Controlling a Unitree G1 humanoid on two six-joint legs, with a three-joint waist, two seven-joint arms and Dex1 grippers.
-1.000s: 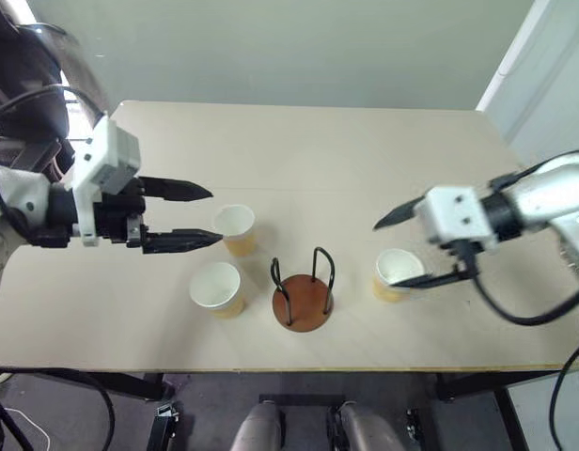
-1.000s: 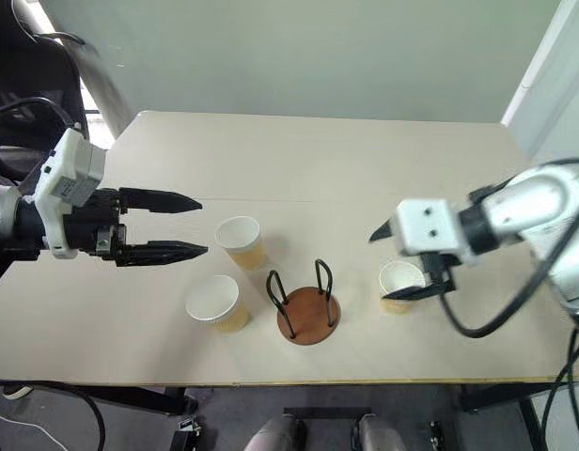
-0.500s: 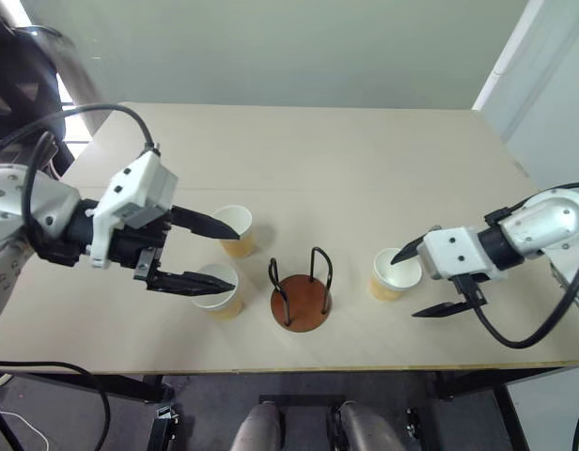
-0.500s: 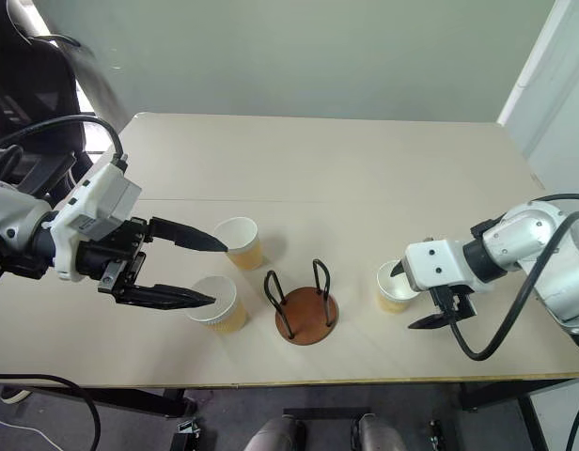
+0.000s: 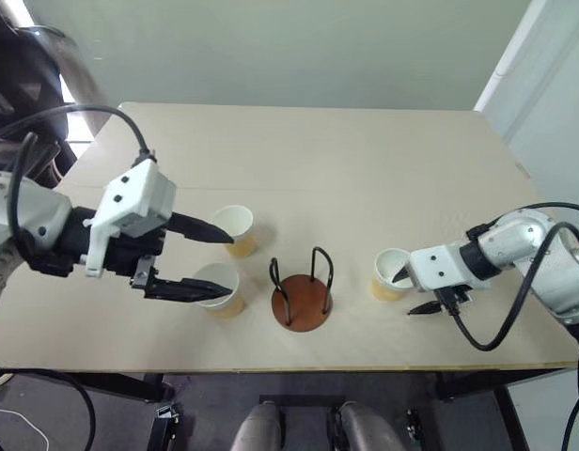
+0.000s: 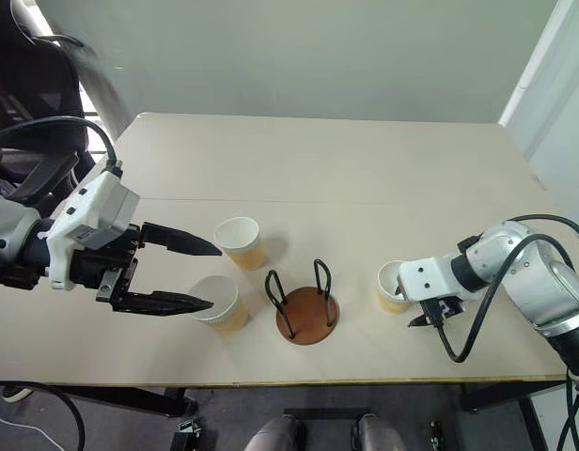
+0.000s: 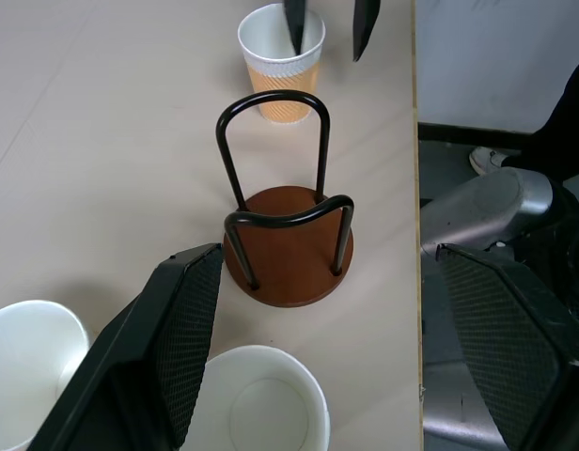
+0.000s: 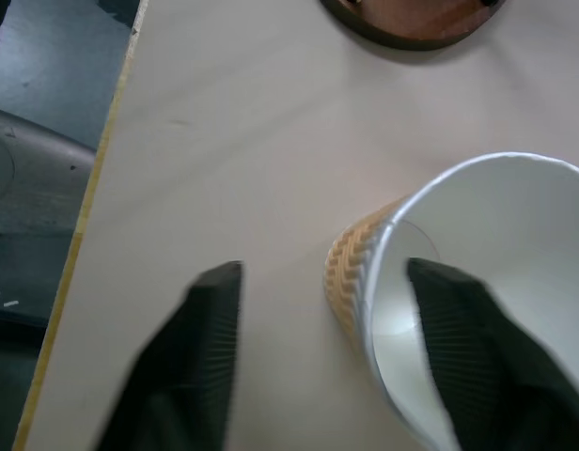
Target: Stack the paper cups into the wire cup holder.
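The wire cup holder [image 5: 302,296] stood empty; all three paper cups [image 5: 221,287] remained on the counter [image 5: 365,178]. The right end effector [image 8: 322,362] straddled the three o'clock cup's [image 5: 391,273] wall, not yet clamped; the left end effector [image 5: 207,260] was open.

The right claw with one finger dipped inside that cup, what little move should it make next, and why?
Probably pinch shut. The right claw straddles the wall of the cup, one finger inside and one outside, with a gap showing, and the wire holder stands empty.

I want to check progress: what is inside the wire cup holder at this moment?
Nothing: the wire cup holder shows only its bare brown base between the two wire loops. All three paper cups stand on the table beside it. No part of the base is covered.
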